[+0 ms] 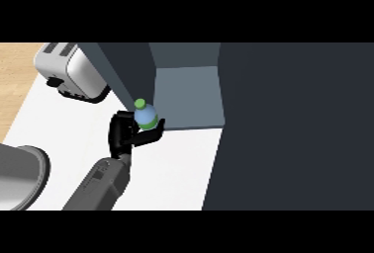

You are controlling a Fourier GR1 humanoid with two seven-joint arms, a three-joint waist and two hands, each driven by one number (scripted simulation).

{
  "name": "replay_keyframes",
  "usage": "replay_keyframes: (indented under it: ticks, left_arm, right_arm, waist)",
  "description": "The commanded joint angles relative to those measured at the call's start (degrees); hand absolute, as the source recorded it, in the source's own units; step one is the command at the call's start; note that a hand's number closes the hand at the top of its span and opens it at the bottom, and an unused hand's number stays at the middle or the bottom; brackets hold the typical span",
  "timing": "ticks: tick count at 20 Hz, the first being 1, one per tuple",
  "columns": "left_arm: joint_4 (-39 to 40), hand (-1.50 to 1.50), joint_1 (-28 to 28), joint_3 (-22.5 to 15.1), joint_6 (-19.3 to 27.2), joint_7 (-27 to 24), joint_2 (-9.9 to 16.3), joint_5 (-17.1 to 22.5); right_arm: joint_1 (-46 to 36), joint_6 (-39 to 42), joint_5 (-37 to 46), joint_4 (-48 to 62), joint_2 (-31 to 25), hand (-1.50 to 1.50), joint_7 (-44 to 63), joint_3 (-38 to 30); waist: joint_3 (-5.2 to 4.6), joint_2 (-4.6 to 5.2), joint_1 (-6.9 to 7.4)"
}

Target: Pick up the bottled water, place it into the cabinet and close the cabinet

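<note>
The bottled water (145, 116) is a pale blue bottle with a green cap and a green band, standing roughly upright. My left hand (125, 133) is curled round its lower part, thumb on the right side, and hides the base. The bottle is at the front left corner of the open cabinet (187, 96), at the edge of its grey-blue inner floor. A wide dark cabinet door (292, 123) fills the right side of the view. My right hand does not show.
A silver toaster (70, 71) stands at the back left, beside a dark cabinet panel (116, 69). A large grey round vessel (18, 175) sits at the lower left edge. The white counter (175, 163) lies in front of the cabinet.
</note>
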Motion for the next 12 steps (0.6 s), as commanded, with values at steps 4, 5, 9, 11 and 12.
replay_keyframes:
  ticks: [4, 5, 9, 11, 12]
  left_arm:
    - [3.6, 1.5, -16.7, -1.8, 5.3, 3.4, -3.0, -4.1]
    - [4.0, 1.5, -16.6, -1.9, 5.6, 3.4, -2.1, -4.6]
    - [5.6, 1.5, -16.0, -1.5, 7.5, 1.9, -2.9, -4.6]
    - [4.5, 1.5, -16.0, -2.7, 7.8, 2.4, -1.7, -5.4]
    - [5.6, 1.5, -16.2, -2.1, 8.4, 1.0, -0.5, -6.0]
  right_arm:
    - [1.0, 0.7, -1.8, -2.2, -0.5, -1.5, -0.6, -1.1]
    - [0.9, 0.8, -1.1, -2.7, -0.7, -1.5, -1.1, -0.5]
    - [1.7, 1.8, -1.7, -3.1, -1.6, -1.5, -1.2, 0.3]
    - [2.4, 1.2, -1.5, -3.9, -1.7, -1.5, -0.5, -0.2]
    - [1.7, 2.0, -1.3, -1.7, -1.8, -1.5, -2.8, -0.2]
  waist:
    - [-0.31, 0.86, -2.99]
    - [-0.34, 0.75, -2.88]
    - [-0.46, 1.05, -4.0]
    - [-0.43, 0.73, -3.63]
    - [-0.4, 1.1, -4.06]
